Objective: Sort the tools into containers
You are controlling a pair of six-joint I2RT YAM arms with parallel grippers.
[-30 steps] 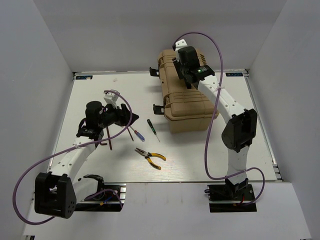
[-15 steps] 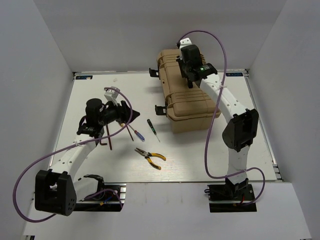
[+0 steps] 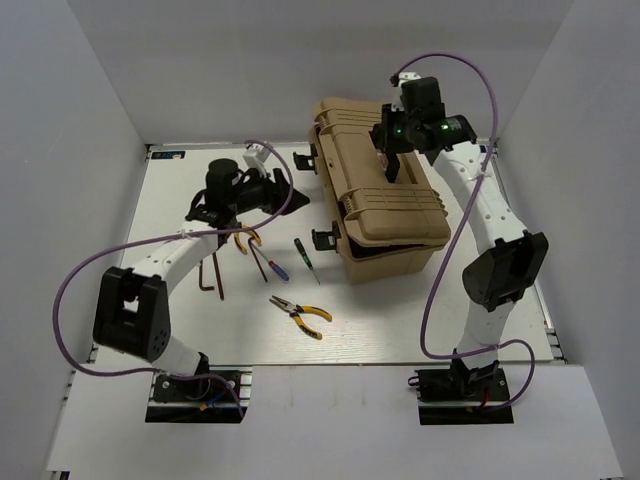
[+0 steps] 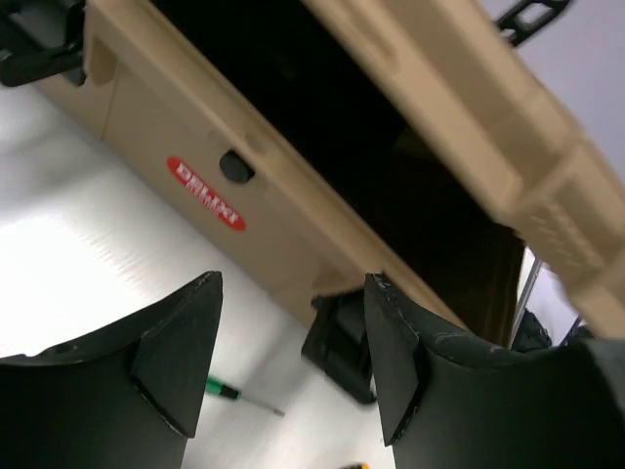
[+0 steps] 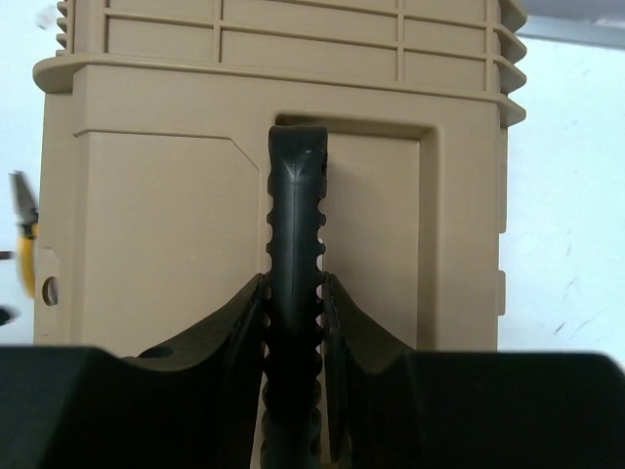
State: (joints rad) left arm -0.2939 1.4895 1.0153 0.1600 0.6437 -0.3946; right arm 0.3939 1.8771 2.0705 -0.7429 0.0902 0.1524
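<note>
Currently my right fingers clamp the black ribbed handle of the tan plastic case, lid ajar. My left fingers gape empty, facing it. The yellow-handled pliers lie diagonally on the white surface, nearer my left arm.

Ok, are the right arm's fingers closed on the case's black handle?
Yes, the right wrist view shows both fingers pressed against the ribbed black handle.
</note>
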